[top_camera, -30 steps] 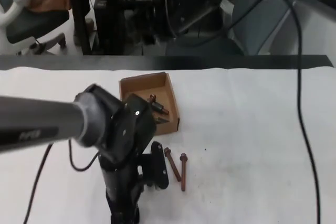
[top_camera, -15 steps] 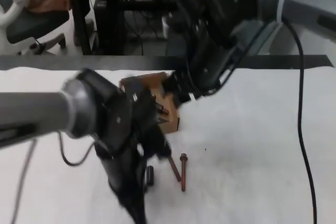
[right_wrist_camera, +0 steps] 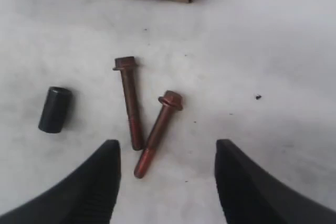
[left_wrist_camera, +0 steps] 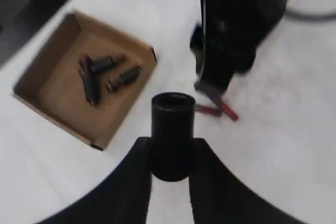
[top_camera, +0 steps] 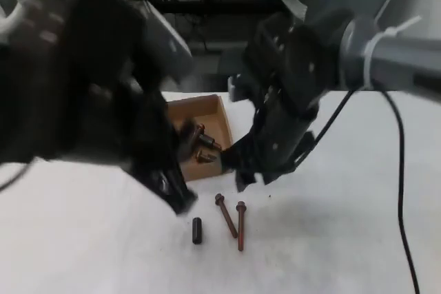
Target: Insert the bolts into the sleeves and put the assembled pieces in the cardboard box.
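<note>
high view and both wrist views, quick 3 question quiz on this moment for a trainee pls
1. True or false: the left gripper is shut on a black sleeve.
2. How many loose bolts lie on the bench outside the cardboard box? A) one B) two C) four
3. Fill in: the right gripper, above those bolts, has its fingers ____.
Key: 1 true; 2 B; 3 open.
</note>
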